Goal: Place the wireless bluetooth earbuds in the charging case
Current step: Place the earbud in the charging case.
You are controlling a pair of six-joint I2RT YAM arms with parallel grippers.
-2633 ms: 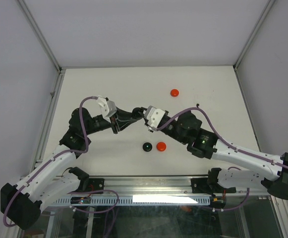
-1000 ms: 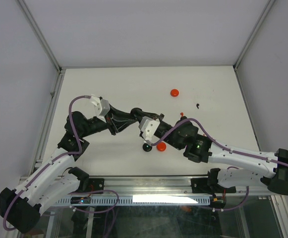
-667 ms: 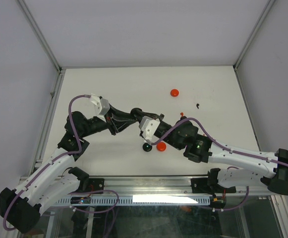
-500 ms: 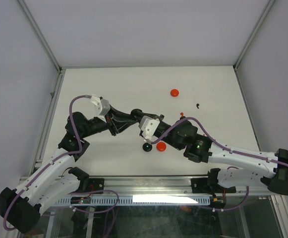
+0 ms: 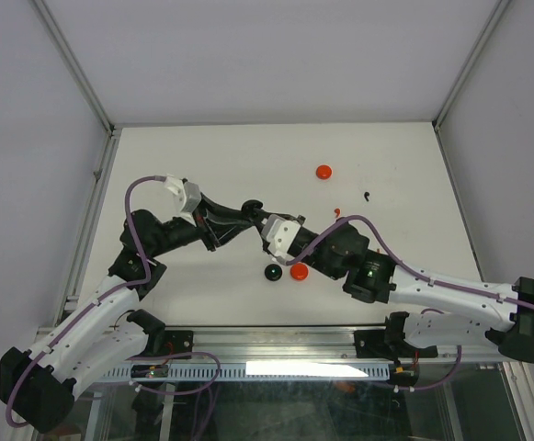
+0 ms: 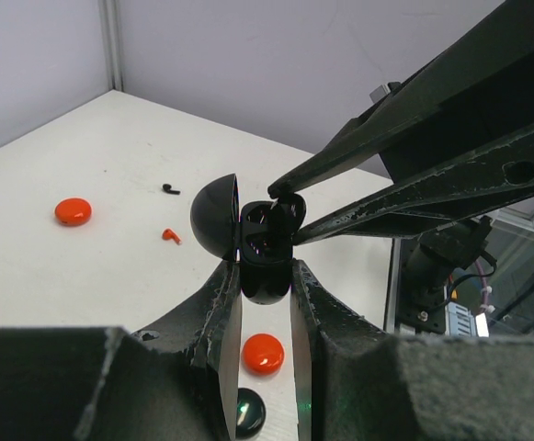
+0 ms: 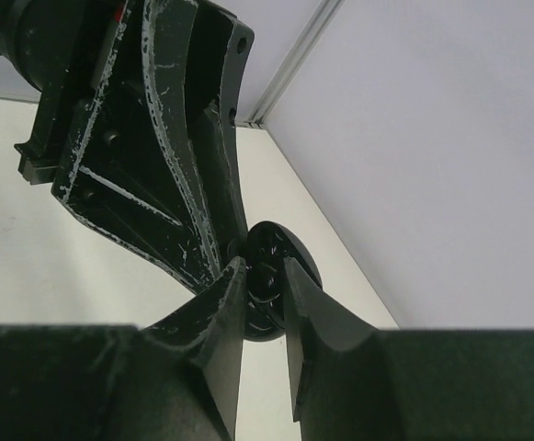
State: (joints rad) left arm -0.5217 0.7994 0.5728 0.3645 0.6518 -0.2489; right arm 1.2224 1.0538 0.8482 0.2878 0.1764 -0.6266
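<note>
Earbud insertion was under way. Over the last second the right gripper (image 6: pixel 285 195) had edged slightly back toward its own side while staying at the mouth of the open charging case (image 6: pixel 265 262). That suggested a held black earbud (image 6: pixel 286 211) was being seated in its socket rather than freshly brought in. Its fingers were nipped together on that small dark piece, as far as the left wrist view showed. The left gripper (image 6: pixel 265 280) stayed clamped on the case body, holding it above the table (image 5: pixel 202 165), lid (image 6: pixel 213 216) hinged open away from the right arm. Both arms reached inward, wrists meeting at the case. A loose red earbud (image 5: pixel 337 211) and a loose black earbud (image 5: pixel 366 195) lay beyond the case, well apart from it.
</note>
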